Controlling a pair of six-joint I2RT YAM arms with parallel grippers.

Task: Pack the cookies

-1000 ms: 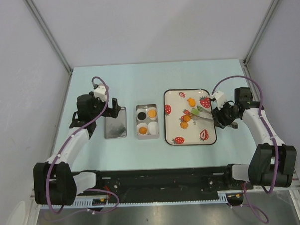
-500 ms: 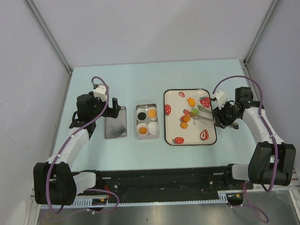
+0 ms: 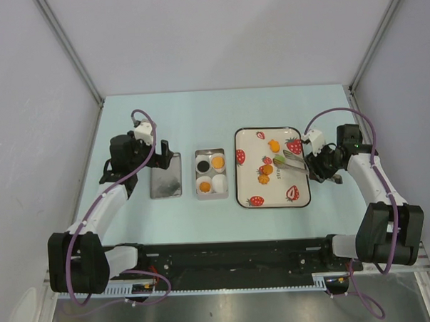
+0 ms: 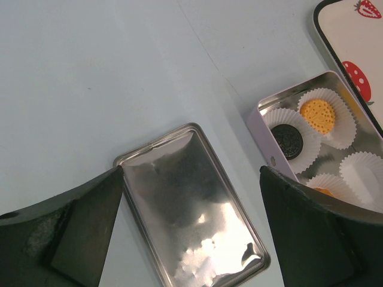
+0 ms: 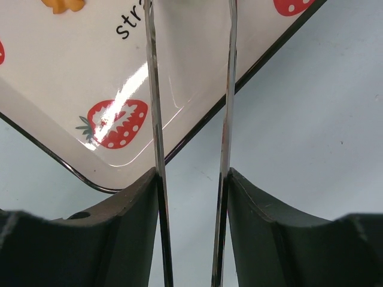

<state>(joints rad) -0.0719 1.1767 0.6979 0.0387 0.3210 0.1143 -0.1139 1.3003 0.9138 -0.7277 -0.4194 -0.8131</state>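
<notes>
A black cookie (image 3: 203, 165) and two orange cookies (image 3: 218, 161) (image 3: 204, 186) lie in white paper cups inside the small tin box (image 3: 196, 176). The black cookie (image 4: 288, 140) and one orange cookie (image 4: 318, 115) also show in the left wrist view. A green cookie (image 3: 278, 159) rests on the strawberry tray (image 3: 251, 177). My right gripper (image 3: 311, 164) (image 5: 192, 179) is shut on metal tongs (image 3: 293, 163) (image 5: 152, 89), whose tips reach the green cookie. Whether they pinch it is unclear. My left gripper (image 3: 164, 150) (image 4: 191, 179) hangs open over the tin lid (image 4: 191, 227).
The tin lid (image 3: 166, 176) lies flat left of the tin box. One paper cup (image 3: 219, 182) in the box holds nothing. Orange and strawberry shapes dot the tray (image 5: 72, 78). Grey walls close in the table on three sides.
The tongs' blades have come slightly closer together in my right gripper, which stayed in about the same place. The left arm has not moved.
</notes>
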